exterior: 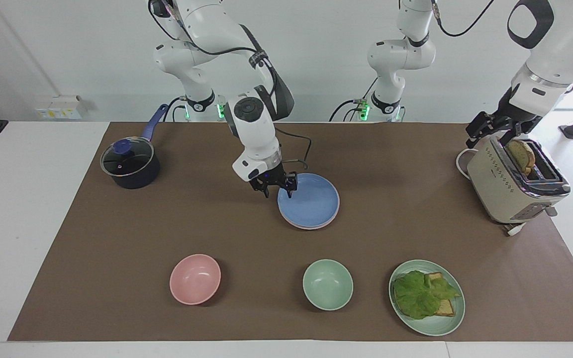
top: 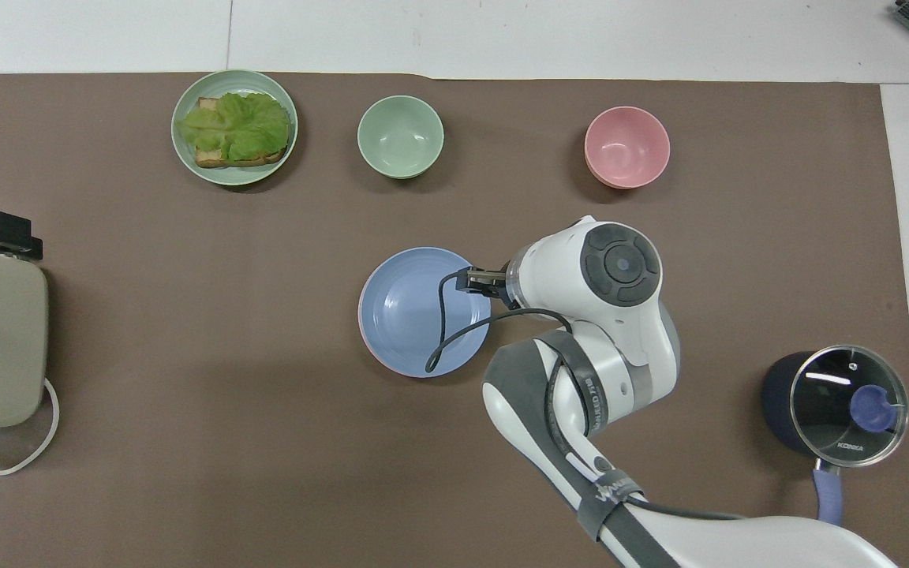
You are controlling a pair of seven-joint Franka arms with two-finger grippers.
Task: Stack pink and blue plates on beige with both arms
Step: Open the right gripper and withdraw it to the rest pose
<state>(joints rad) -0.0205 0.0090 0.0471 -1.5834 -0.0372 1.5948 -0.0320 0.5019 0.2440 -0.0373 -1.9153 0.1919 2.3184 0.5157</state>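
The blue plate (exterior: 309, 201) lies on the pink plate (exterior: 311, 225) in the middle of the bench (exterior: 117, 238). No beige plate can be seen under them. The right pincer (exterior: 277, 190) stands open at its rim, holding nothing. The release step looks finished; next I think it must lift clear. The left pincer (exterior: 490, 127) waits open over the toaster (exterior: 508, 191).
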